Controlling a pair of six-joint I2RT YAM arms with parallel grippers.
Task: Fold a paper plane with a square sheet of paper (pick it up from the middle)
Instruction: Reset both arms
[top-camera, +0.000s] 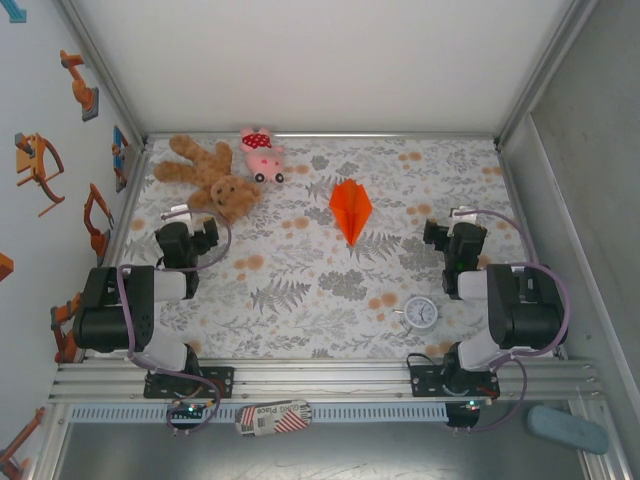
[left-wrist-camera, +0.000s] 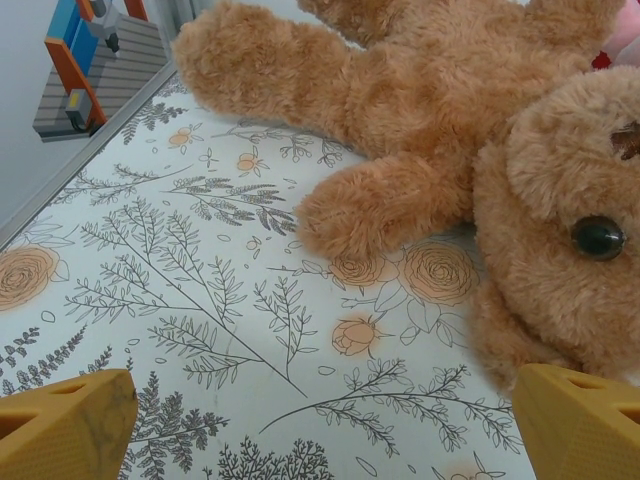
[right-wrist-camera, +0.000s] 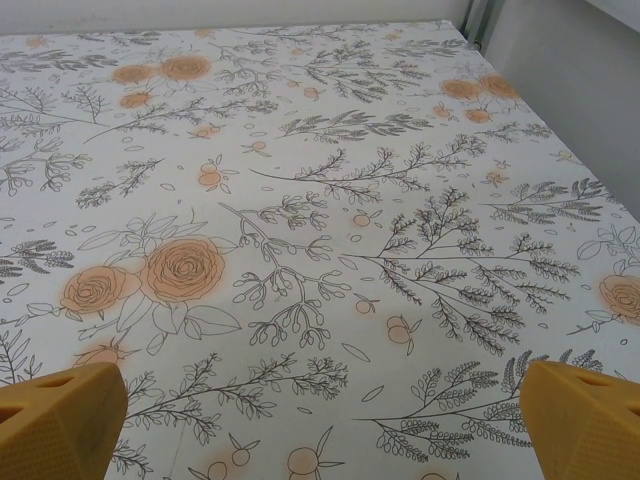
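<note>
The square sheet of paper lies folded into an orange paper plane (top-camera: 350, 208), a narrow kite-like dart with its sharp tip pointing toward the near edge. It rests flat on the floral table cover (top-camera: 300, 290), right of centre and toward the back. My left gripper (top-camera: 190, 224) (left-wrist-camera: 322, 440) hovers open at the left, just near of the teddy bear, with nothing between its yellow fingertips (left-wrist-camera: 65, 425). Over at the right, my right gripper (top-camera: 452, 226) (right-wrist-camera: 322, 430) also stands open, with bare cover between its fingertips (right-wrist-camera: 585, 420). Both are well apart from the plane.
A brown teddy bear (top-camera: 210, 178) (left-wrist-camera: 480, 150) sprawls at the back left, with a pink plush pig (top-camera: 262, 153) beside it. A small round white clock (top-camera: 421, 313) sits near the right arm's base. Side walls close in the table on the left, back and right.
</note>
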